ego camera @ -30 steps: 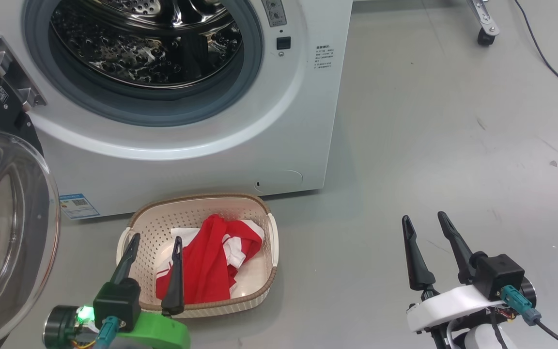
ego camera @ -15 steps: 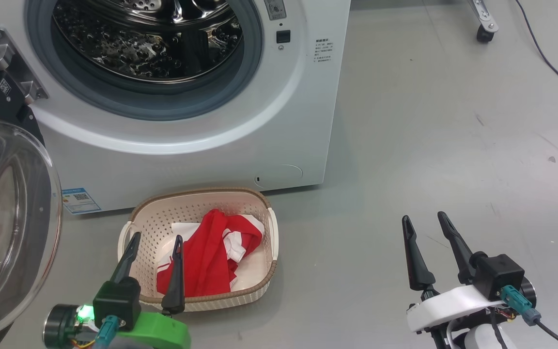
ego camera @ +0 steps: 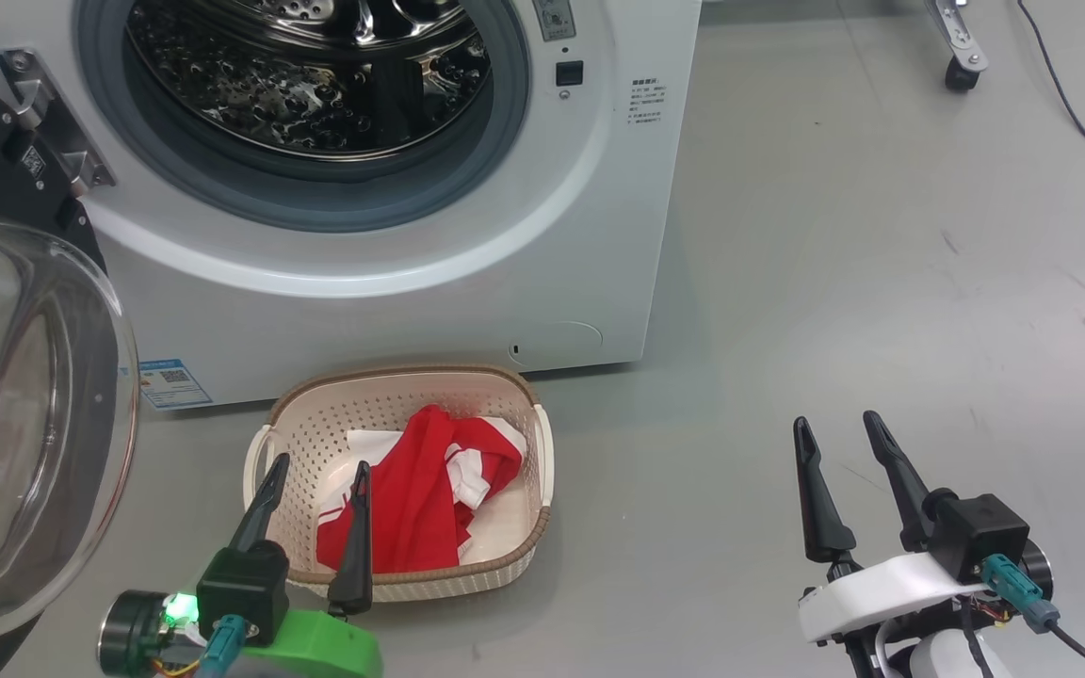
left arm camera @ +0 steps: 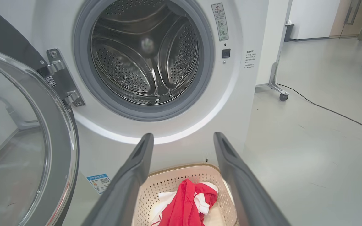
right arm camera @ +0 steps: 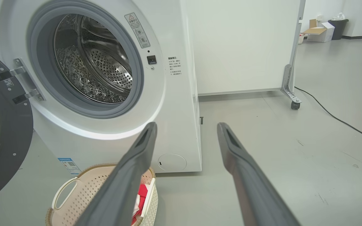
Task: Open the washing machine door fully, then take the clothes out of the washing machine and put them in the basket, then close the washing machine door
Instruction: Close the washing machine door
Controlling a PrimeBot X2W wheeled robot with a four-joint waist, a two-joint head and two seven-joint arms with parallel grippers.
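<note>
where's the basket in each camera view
head view: basket lower centre-left, in front of the washing machine.
left wrist view: bottom centre, between the left gripper fingers.
right wrist view: bottom left corner.
shared landmark: the blue label, by the basket's far left corner.

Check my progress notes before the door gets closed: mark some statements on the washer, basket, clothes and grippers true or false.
1. The clothes lie in the basket. True.
2. The washing machine door is shut. False: it stands swung open at the left of the washing machine.
3. Red garments lie in the drum. False: the visible drum is bare steel.
4. The left gripper and the right gripper are open and hold nothing. True.
5. The basket stands on top of the machine. False: it sits on the floor before it.
</note>
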